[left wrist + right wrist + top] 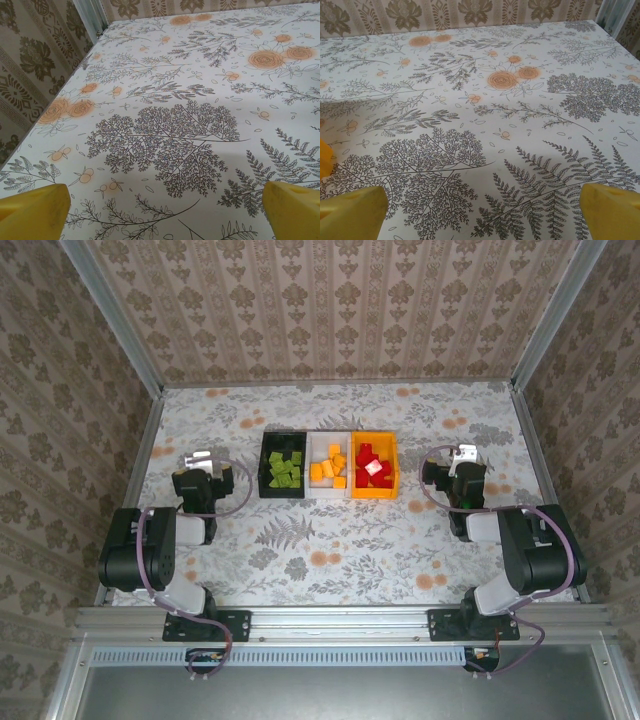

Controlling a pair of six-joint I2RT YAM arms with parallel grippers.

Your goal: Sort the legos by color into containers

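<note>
The left gripper is found spread wide, nothing grasped. To the right of its fingers, green legos are contained in the black bin, orange legos in the white bin, and red legos in the orange bin. Beyond these, the right gripper is likewise found released and empty.

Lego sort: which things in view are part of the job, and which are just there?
Job:
- black bin holding green bricks
- white bin holding orange bricks
- orange bin holding red bricks
- left gripper and right gripper, both open

Just there:
- tablecloth
- walls
- frame
</note>
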